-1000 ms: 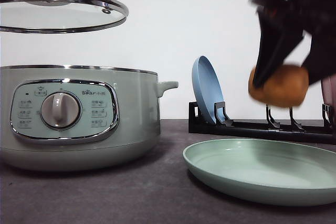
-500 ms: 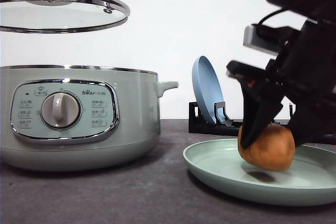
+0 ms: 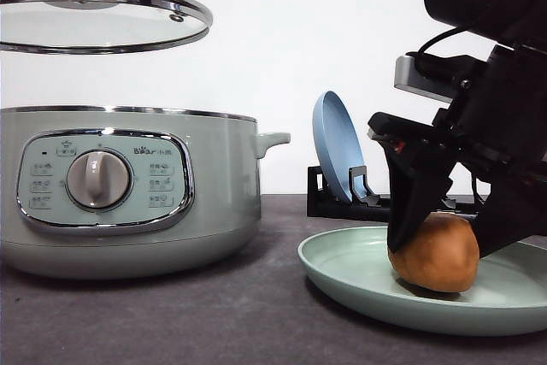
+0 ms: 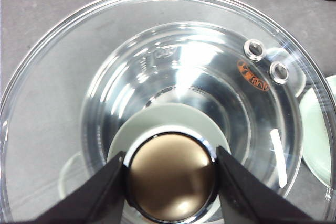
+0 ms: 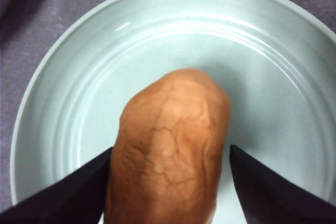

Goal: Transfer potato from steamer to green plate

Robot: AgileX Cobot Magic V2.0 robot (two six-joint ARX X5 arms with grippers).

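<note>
Right end effector (image 3: pixel 444 232) straddling potato (image 3: pixel 434 252), potato resting on green plate (image 3: pixel 359 267)

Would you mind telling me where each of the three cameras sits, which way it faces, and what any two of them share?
Front view: low at table height, facing forward at the steamer and green plate; the right gripper shows around the potato.
Left wrist view: above the lifted glass lid, looking down; the left gripper clamps its knob.
Right wrist view: looking down at the potato between the fingers.
Shared: potato and green plate, front and right wrist.
</note>
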